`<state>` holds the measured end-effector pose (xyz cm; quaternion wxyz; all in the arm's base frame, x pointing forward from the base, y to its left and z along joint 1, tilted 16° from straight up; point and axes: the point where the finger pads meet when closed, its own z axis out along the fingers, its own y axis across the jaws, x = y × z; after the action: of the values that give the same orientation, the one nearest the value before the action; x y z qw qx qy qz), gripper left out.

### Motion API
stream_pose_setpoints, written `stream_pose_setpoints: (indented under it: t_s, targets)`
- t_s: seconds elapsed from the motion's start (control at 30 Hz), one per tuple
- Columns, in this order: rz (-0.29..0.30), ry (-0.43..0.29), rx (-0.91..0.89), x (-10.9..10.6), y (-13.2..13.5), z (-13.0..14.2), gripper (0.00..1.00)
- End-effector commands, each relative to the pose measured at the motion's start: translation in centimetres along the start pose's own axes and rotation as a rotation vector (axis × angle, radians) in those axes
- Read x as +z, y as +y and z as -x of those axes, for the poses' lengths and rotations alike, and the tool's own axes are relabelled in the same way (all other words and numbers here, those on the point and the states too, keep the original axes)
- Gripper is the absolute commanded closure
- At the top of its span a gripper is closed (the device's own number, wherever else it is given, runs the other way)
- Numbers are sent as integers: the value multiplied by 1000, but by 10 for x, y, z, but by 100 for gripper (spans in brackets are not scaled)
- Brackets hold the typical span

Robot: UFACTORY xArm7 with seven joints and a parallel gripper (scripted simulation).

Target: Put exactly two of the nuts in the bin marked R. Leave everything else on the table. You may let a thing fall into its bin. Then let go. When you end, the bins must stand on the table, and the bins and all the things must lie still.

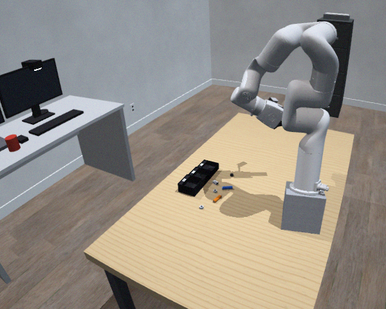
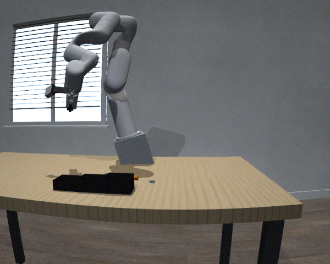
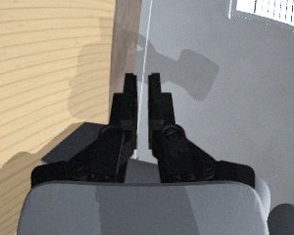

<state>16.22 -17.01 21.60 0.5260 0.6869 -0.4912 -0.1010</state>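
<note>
Three small grey nuts lie on the table beside the bins: one (image 1: 215, 182) close to the bins, one (image 1: 215, 190) just in front of it, and one (image 1: 201, 206) farther forward, which also shows in the exterior view (image 2: 152, 181). A row of three black bins (image 1: 198, 177) stands on the table; their white labels are too small to read. My gripper (image 2: 70, 108) hangs high above the far end of the table, well away from everything. Its fingers are nearly shut with nothing between them.
A blue piece (image 1: 227, 187), an orange piece (image 1: 217, 198) and a small black piece (image 1: 231, 174) lie near the nuts. The arm's base (image 1: 303, 209) stands at the table's right side. The bins also show in the exterior view (image 2: 93, 183).
</note>
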Motion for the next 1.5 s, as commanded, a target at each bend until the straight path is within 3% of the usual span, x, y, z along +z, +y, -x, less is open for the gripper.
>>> stream_pose_setpoints:
  t_s: [0.0, 0.17, 0.27, 0.33, 0.4, 0.5, 0.57, 0.67, 0.73, 0.83, 0.9, 1.0, 1.07, 1.23, 1.3, 1.4, 1.47]
  targets:
    - [12, 3, 6, 19, -34, 0, 93]
    - [12, 3, 6, 24, -42, 1, 93]
    - [-99, 19, -76, 4, -54, 7, 93]
    - [-99, 19, -76, 4, -54, 7, 93]
    - [-170, 36, -145, -8, -66, 9, 93]
    - [-182, 39, -156, -13, -71, 11, 93]
    - [-251, 59, -226, -25, -82, 14, 93]
    - [-262, 63, -238, -31, -88, 16, 93]
    - [-329, 86, -308, -43, -98, 20, 93]
    - [-340, 90, -320, -50, -103, 22, 93]
    - [-406, 116, -391, -63, -112, 27, 93]
    - [-416, 120, -402, -69, -117, 29, 93]
    - [-479, 150, -474, -82, -125, 35, 93]
    - [-489, 154, -485, -89, -129, 38, 93]
    - [-551, 186, -557, -103, -137, 44, 93]
    - [-560, 191, -567, -110, -141, 47, 93]
    - [-620, 226, -639, -123, -147, 54, 93]
